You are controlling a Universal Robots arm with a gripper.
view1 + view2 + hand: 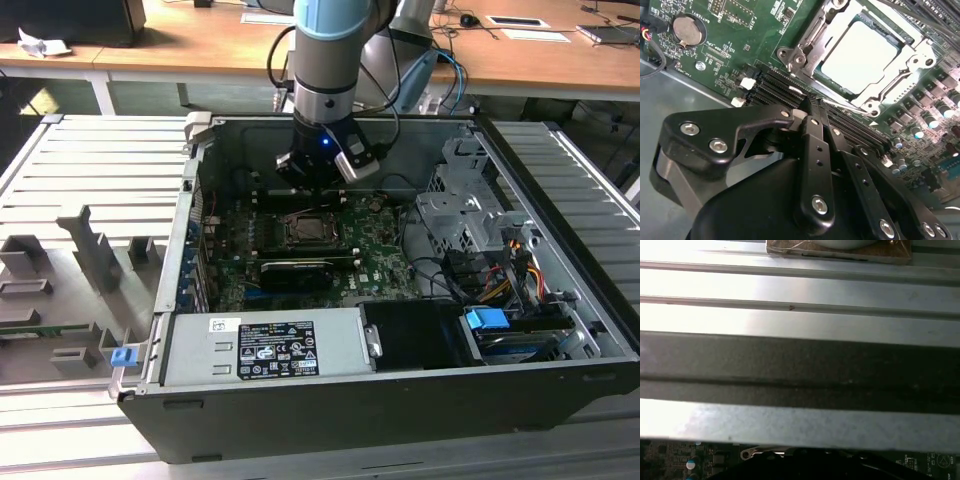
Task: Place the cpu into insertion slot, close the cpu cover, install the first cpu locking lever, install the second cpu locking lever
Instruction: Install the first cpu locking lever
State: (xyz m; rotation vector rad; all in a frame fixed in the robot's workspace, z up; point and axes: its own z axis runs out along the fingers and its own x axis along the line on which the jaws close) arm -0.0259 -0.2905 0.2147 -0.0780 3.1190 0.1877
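Cpu sits in the slot under the closed cover. Gripper hovers beside it, jaws pinched together, empty. Judged light, stiff, fragile; you should handle edges only.

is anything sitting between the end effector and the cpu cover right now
Nothing visible does. In the second wrist view the end effector hangs beside the socket, and the cpu cover lies down around the cpu with open board between them.
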